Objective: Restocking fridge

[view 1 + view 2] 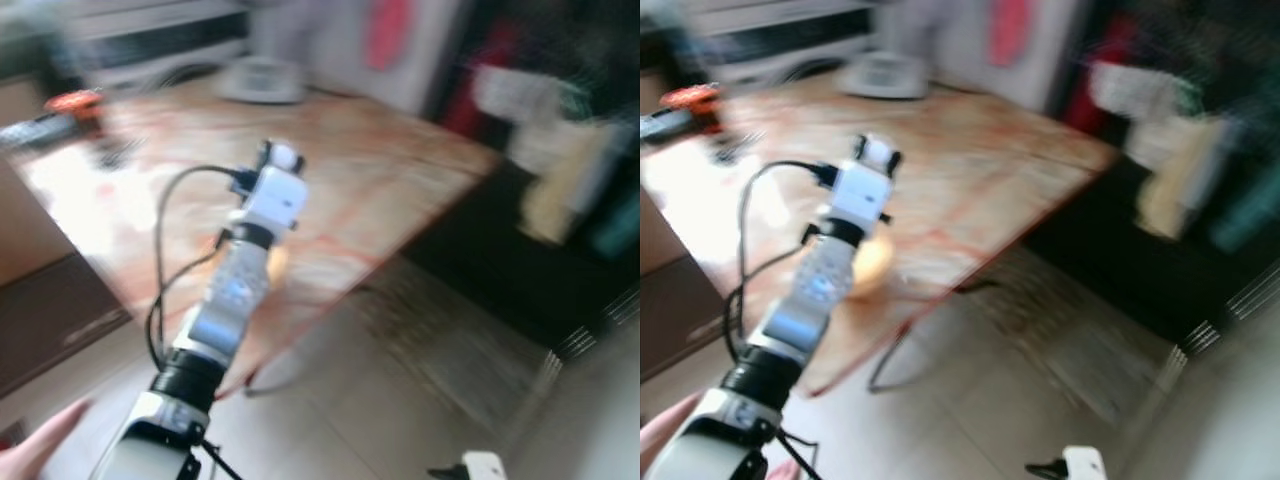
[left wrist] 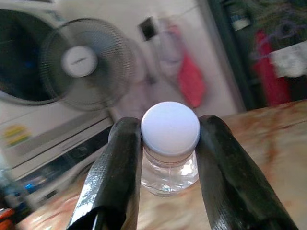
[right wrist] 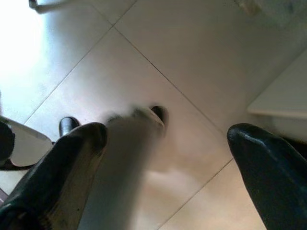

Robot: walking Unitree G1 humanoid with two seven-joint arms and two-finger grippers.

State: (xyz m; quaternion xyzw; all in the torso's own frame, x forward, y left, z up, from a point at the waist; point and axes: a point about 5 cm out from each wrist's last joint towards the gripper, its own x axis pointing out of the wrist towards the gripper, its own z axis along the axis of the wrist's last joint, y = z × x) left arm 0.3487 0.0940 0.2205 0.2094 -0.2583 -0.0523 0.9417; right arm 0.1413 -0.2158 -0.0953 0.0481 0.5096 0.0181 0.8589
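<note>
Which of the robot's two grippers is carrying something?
The left gripper: its jaws are closed on a clear bottle with a white cap. The right gripper hangs open over the tiled floor, holding nothing.

White-capped clear bottle (image 2: 170,143) (black fingers (image 2: 115,177)).

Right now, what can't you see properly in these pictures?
- Bottle: in the left wrist view the left tool grips its neck; the two fingers hide its lower body.
- Things at the far table edge: both eye views are blurred, so the orange item can't be named.
- Right tool: open over floor tiles; a blurred pale shape between the fingers can't be identified.
</note>
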